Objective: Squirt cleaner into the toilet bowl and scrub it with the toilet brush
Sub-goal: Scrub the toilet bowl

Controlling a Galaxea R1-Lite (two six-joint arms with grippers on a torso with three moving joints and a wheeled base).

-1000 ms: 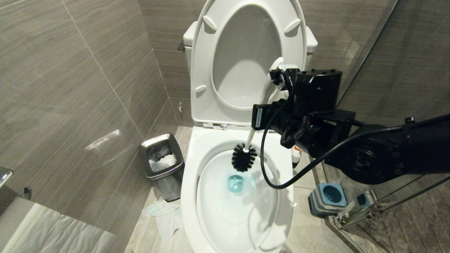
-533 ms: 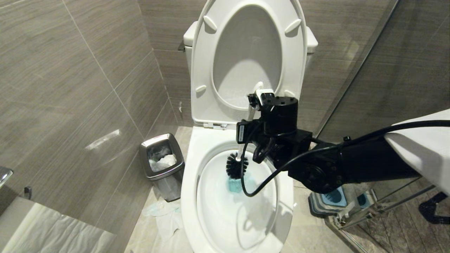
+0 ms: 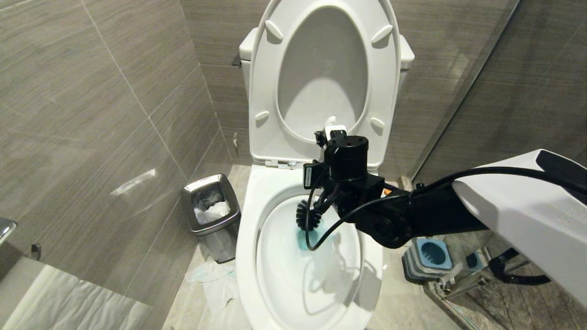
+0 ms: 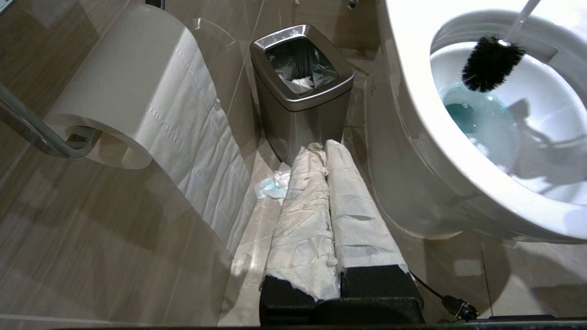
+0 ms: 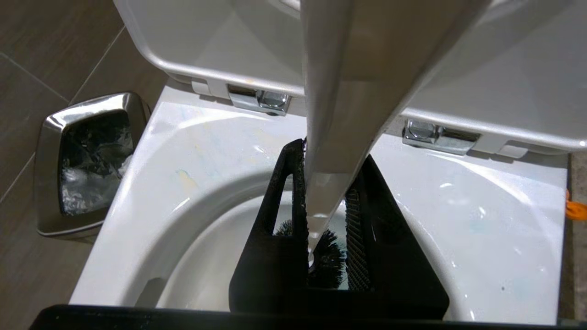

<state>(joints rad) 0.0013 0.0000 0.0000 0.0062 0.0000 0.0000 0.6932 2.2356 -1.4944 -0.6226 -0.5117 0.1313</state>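
Note:
The white toilet bowl [image 3: 250, 229] stands open, its seat and lid [image 3: 321, 68] raised against the tank. Teal-blue liquid [image 3: 302, 240] colours the water. My right gripper [image 5: 330, 151] is shut on the whitish handle of the toilet brush [image 3: 306, 215]. The black bristle head hangs inside the back of the basin, just above the teal water [image 4: 463, 117]. Only an orange bit of the cleaner [image 3: 388, 186] shows behind my right arm [image 3: 412, 211]. My left gripper [image 4: 318, 146], its fingers wrapped in white material, is shut and empty, low beside the bowl.
A steel bin [image 3: 212, 215] stands on the floor left of the toilet, with crumpled tissue [image 3: 215, 279] lying near it. The blue-and-grey brush holder [image 3: 431, 254] sits on the floor at the right, by a glass partition. A paper roll [image 4: 133, 91] hangs on the left wall.
My right arm has come down and towards the left. The brush head has dropped from rim height into the basin, close to the teal water. The left arm has not moved.

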